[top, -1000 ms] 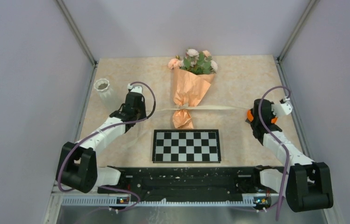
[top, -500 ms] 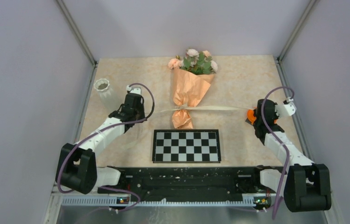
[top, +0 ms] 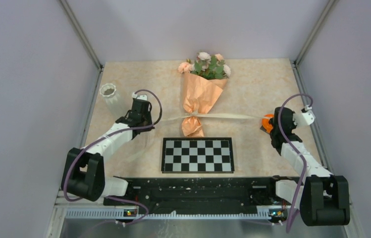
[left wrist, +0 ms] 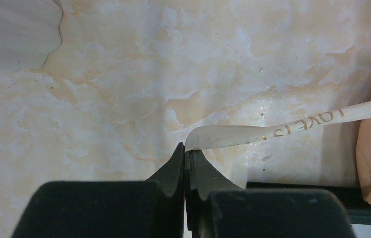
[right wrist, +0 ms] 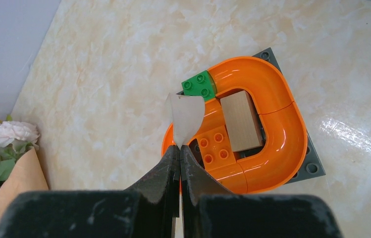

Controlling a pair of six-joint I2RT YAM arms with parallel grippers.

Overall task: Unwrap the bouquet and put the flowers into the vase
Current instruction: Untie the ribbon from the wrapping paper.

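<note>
At the near edge a black rail [top: 198, 191] carries the two arm bases. Just beyond it a black-and-white checkerboard [top: 197, 154] lies flat on the table [top: 257, 84], whose top is a glossy beige marble pattern with pale orange veins.

Past the board on the left, the left gripper [left wrist: 185, 156] has its jaws pinched fully together on one end of a cream ribbon [top: 223, 115]. On the right, the right gripper [right wrist: 179, 151] is pressed closed the same way on the other end, with a small flap of ribbon standing up from its tips. The ribbon runs in a nearly straight line between them, crossing the narrow waist of the bouquet [top: 200, 94]. The left wrist view shows gold lettering on it.

Under the right gripper sits a toy [right wrist: 285, 129]: orange curved pieces forming a ring on a grey studded plate, with a green brick and a plain wooden block.

The bouquet lies in the middle of the table, its stem end just beyond the checkerboard. Its orange paper cone is on, and the flowers [top: 208, 63] point toward the far wall. The vase [top: 110, 96] stands upright at the far left, close to the side wall, just past the left gripper and apart from the bouquet.

Plain pale lilac-grey walls [top: 198, 25] close the table in on three sides, with a metal post [top: 81, 34] slanting up from each far corner
</note>
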